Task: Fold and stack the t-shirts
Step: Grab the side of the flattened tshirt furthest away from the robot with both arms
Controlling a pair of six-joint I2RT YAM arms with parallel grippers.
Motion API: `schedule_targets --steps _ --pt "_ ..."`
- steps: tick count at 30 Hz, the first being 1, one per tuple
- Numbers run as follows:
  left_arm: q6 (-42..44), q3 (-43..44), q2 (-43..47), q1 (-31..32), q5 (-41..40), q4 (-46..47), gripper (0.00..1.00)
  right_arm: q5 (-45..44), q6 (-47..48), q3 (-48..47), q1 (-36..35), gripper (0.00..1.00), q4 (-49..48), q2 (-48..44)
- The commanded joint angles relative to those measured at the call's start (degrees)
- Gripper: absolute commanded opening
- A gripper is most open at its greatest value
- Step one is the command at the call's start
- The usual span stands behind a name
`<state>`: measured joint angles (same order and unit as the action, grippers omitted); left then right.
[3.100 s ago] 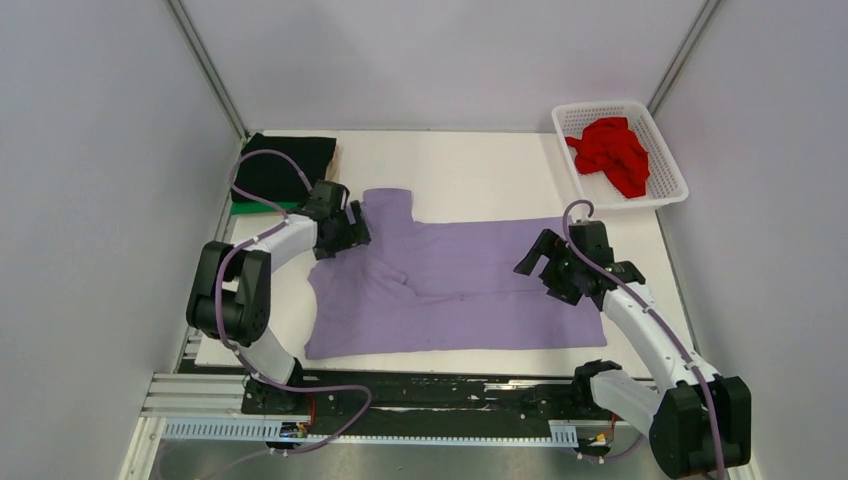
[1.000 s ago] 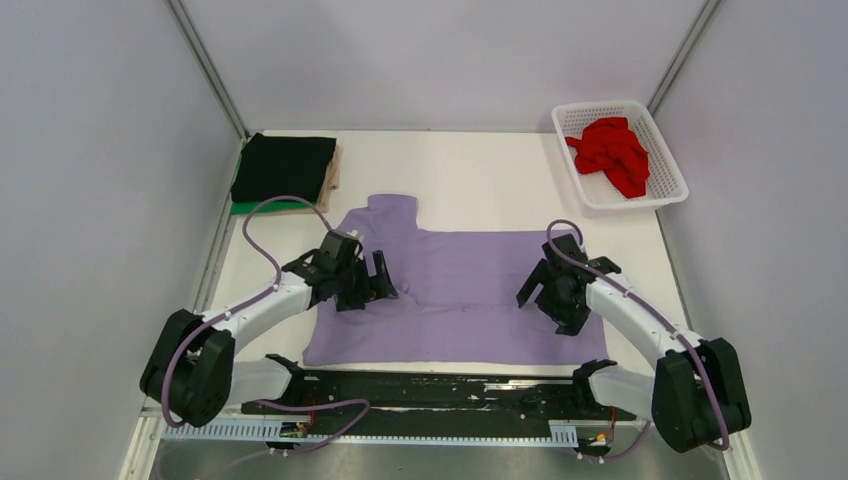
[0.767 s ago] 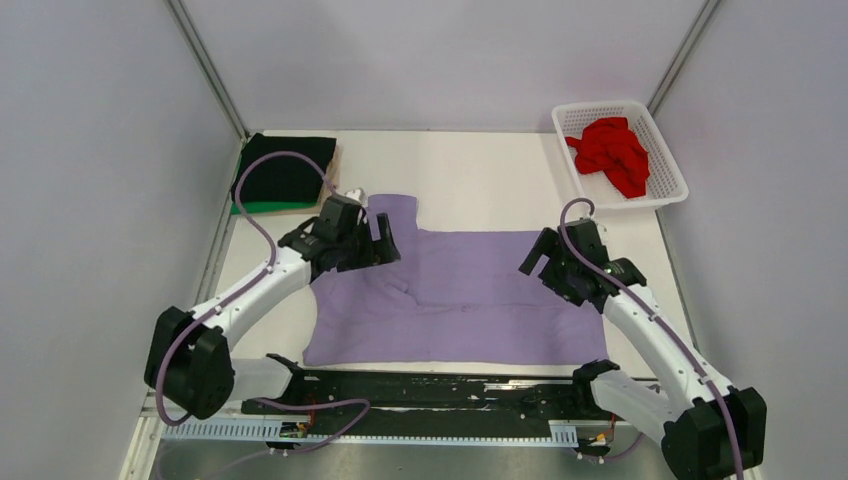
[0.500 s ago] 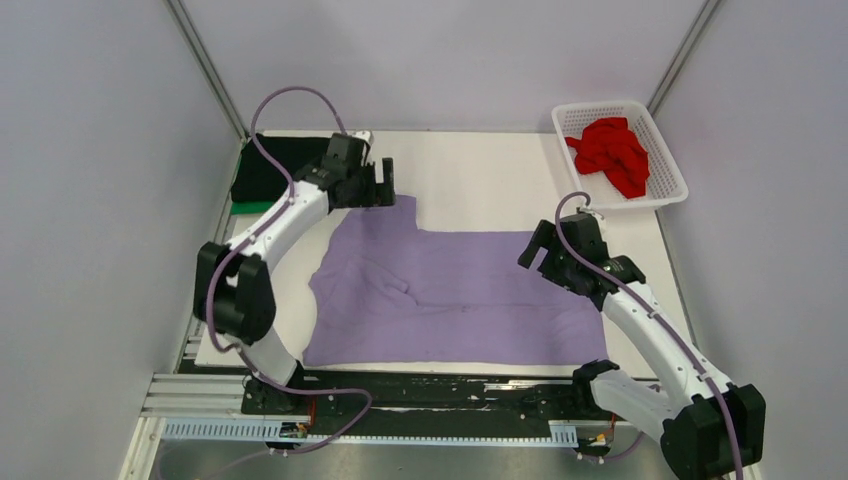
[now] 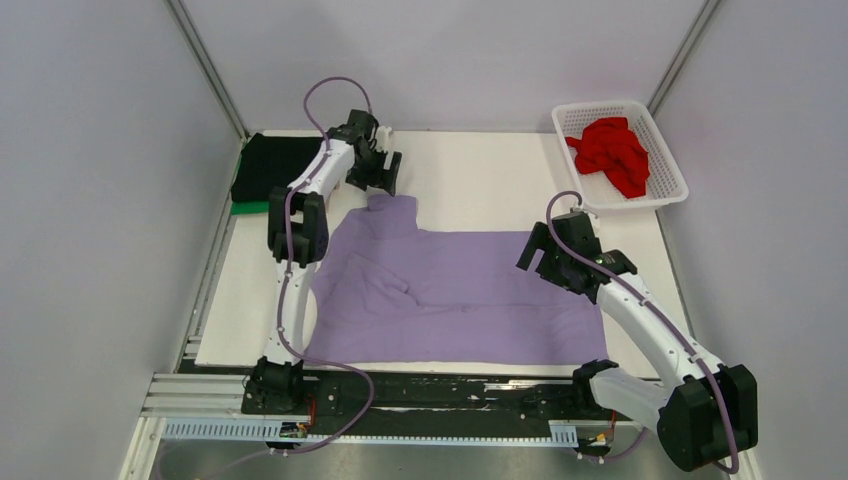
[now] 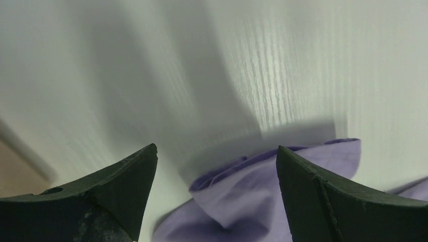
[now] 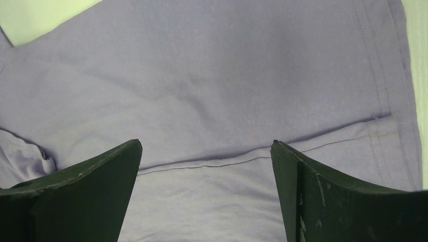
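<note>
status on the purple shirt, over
Left gripper open, at the far sleeve. Right gripper open, over the purple shirt, right side. Shirt spread out, unheld. Red shirt in basket, black shirt far left, both apart from it.

- A lavender t-shirt (image 5: 450,290) lies spread mostly flat across the middle of the table (image 5: 480,170), with one sleeve jutting out at far left.
- A red t-shirt (image 5: 612,150) sits crumpled in the white basket (image 5: 600,106), far right.
- A black t-shirt (image 5: 270,165) lies folded atop a green t-shirt (image 5: 248,208), far left corner.
</note>
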<state>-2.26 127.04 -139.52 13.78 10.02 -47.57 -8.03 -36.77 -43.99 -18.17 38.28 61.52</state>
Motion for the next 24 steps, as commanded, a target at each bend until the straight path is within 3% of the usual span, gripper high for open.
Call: schedule_targets --steps 1,10,13,22,24 --pt "2.91 5.24 -3.24 -0.24 3.82 -6.97 0.92 -1.32 1.18 -0.45 0.39 1.00 -2.16 -0.66" --pt "2.96 -0.70 -2.48 -0.25 5.50 -5.24 0.79 -1.39 0.92 0.23 0.38 1.00 -2.16 -0.70" --pt "2.68 -1.90 -2.20 -0.25 5.31 -4.71 0.67 -1.83 0.92 0.29 0.38 1.00 -2.15 -0.78" --pt "2.81 1.77 -4.58 -0.18 5.26 -5.77 0.20 -3.46 1.27 0.46 0.40 1.00 -2.12 -1.49" --pt "3.67 1.66 -4.40 -0.16 6.15 -6.34 0.15 -3.57 1.27 0.55 0.33 1.00 -2.16 -1.88"
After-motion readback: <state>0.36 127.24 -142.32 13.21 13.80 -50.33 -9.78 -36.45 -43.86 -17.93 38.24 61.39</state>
